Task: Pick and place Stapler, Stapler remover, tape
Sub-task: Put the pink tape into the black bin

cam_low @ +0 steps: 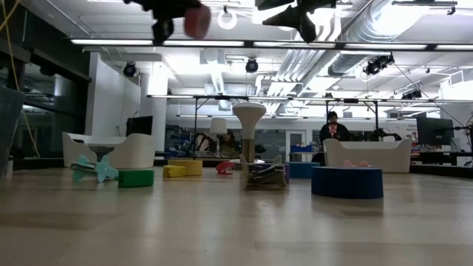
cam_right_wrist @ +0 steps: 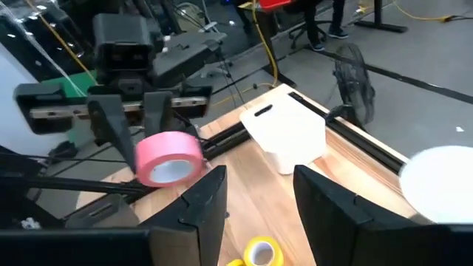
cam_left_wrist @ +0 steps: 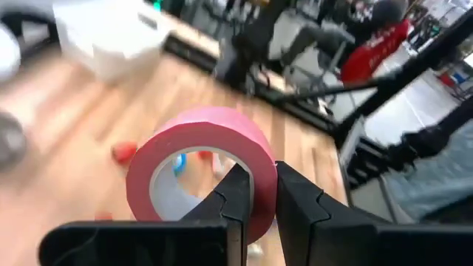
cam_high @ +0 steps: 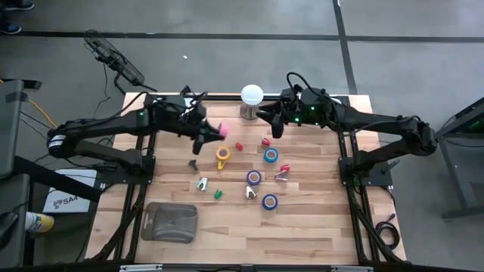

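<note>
**Item in transit: pink tape roll, left hand**

Your left hand (cam_left_wrist: 255, 199) pinches the wall of the pink tape roll (cam_left_wrist: 199, 159), one finger inside the ring and one outside, carrying it clear of the desk (cam_high: 302, 227) near the far edge. The right wrist view shows the same roll hanging from that hand, well above the wood.

Your right hand (cam_right_wrist: 259, 199) hovers empty near the far edge, beside the white mushroom-shaped stand (cam_high: 251, 97), fingers spread apart with nothing between them.

Remaining on the desk: yellow tape roll (cam_high: 222, 154), blue tape rolls (cam_high: 270, 156) and (cam_high: 269, 202), purple tape roll (cam_high: 253, 177), plus small red, green and silvery pieces I cannot name with certainty. A clear bin (cam_high: 169, 222) sits at the near left.

Step in hand, as judged: the carry stage of one tape pick. Your next move likely calls for swinging the left hand over the clear bin, lowering, then releasing; keep the thin wall pinch steady, since the roll could swivel.
</note>
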Available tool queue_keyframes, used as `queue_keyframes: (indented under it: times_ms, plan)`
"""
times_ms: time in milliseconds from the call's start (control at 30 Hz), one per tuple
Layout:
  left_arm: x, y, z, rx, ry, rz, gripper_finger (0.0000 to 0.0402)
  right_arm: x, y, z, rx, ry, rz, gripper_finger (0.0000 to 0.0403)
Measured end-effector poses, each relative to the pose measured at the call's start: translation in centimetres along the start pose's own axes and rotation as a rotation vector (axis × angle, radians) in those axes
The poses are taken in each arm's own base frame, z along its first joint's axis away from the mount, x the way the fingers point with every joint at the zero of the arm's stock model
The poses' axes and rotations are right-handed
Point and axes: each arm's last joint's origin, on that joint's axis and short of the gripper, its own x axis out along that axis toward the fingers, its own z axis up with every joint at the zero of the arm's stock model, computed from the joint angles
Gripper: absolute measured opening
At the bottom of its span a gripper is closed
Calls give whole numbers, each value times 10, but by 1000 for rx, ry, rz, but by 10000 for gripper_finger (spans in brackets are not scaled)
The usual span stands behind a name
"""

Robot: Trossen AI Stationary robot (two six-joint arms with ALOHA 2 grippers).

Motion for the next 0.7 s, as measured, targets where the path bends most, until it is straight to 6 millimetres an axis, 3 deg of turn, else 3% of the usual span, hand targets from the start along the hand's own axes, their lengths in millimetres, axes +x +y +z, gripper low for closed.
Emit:
queue_keyframes:
  times_ms: [167,433,700]
  plan:
    - [-13,-8,-20,-83,188,-20,35,0,-1,-2,-3,16,-23,149]
    - [-16,-31,-55,-90,489,-94,35,0,-2,-4,-38,41,-31,149]
    - [-19,-63,-78,-102,626,-162,35,-1,-3,-6,-45,58,-36,149]
